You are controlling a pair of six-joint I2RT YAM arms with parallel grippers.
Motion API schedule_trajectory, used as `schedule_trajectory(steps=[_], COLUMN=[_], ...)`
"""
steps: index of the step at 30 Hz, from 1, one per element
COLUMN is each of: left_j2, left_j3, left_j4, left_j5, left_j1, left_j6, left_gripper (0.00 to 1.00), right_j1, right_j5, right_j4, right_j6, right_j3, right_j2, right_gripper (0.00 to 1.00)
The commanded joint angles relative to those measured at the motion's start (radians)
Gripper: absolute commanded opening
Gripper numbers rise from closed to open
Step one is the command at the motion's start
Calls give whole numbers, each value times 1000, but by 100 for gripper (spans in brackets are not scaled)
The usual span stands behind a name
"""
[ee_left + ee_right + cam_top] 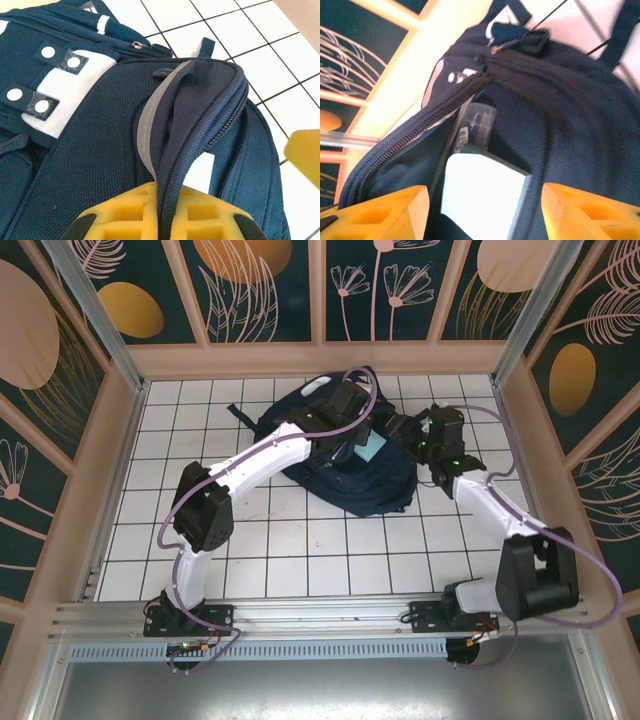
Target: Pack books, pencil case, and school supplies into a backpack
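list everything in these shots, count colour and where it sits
backpack: one, navy with grey-white patches, far middle of the table, unzipped
pale card: one, pale teal-white, standing inside the backpack's opening
clear packet: one, clear, inside the backpack behind the card
table: one, white tiles, under everything
wall panels: several, dark teal with orange and pink plant drawings, around the table
left arm: one, white and black, jaws yellow, shut on the backpack's zip edge
right arm: one, white and black, jaws yellow, open either side of the card, apart from it
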Motion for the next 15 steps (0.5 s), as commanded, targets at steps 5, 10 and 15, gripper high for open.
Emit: schedule_trajectory(steps=[5, 10, 15], left_j2=[6, -87, -231], left_j3=[115, 21, -213], left_j4=[79, 103, 218], left_j5=[77, 53, 54], left_j1=[5, 30, 108], left_j6=[-27, -80, -150], left_gripper=[32, 95, 96], right_j1=[-6, 6, 13], right_j5=[7, 19, 48], right_j4=[-42, -15, -18], right_j6=[-27, 0, 9], right_j3=[-100, -146, -166], right_j2=[-82, -100, -118], right_gripper=[60, 61, 61])
